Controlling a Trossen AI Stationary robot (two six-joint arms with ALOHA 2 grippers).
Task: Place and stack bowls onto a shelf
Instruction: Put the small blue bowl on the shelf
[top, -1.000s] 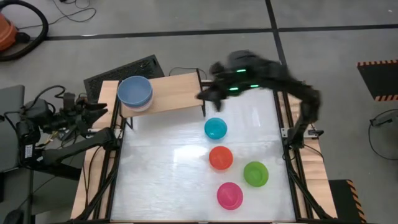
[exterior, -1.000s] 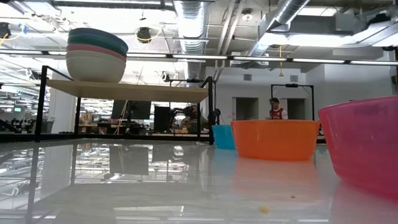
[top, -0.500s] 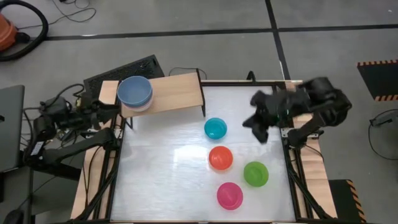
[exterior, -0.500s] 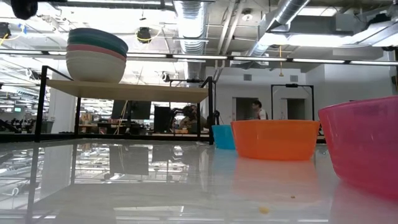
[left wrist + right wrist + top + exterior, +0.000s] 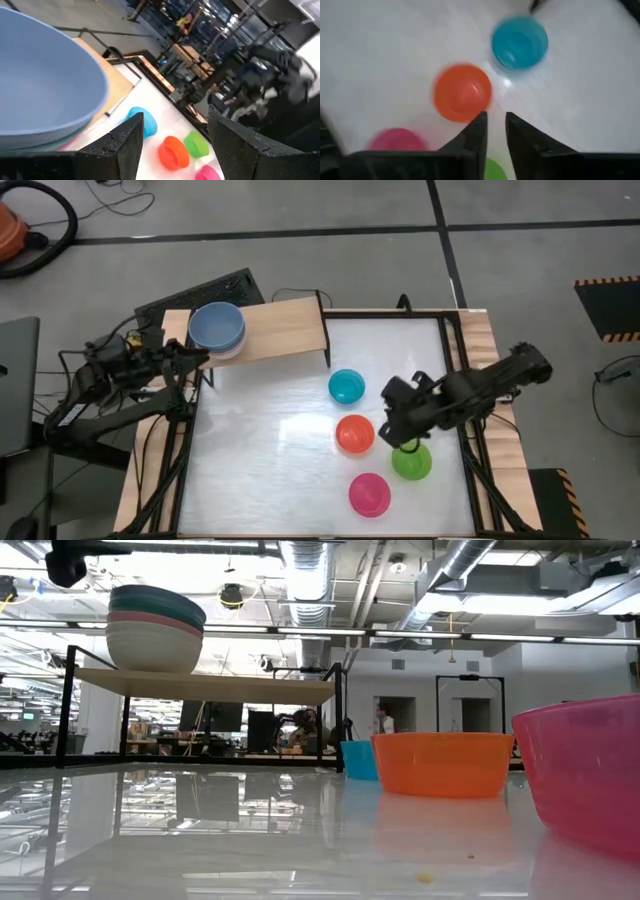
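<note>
Big bowls stacked on shelf (image 5: 285, 328). My right gripper (image 5: 392, 423), fingers narrowly apart and empty, lower-right above lime bowl (image 5: 413, 461); left gripper (image 5: 190, 356) open, idle. Next: descend, pinch rim.

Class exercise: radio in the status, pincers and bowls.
Right pincer empty, narrowly parted, above lime bowl. Left pincer open beside stacked bowls on shelf. Nothing blocking.

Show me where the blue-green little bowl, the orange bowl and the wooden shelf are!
cyan bowl (image 5: 347, 386), high view, middle of its inside.
orange bowl (image 5: 355, 433), high view, middle of its inside.
shelf (image 5: 285, 330), high view, bare wood beside the stacked bowls.
</note>
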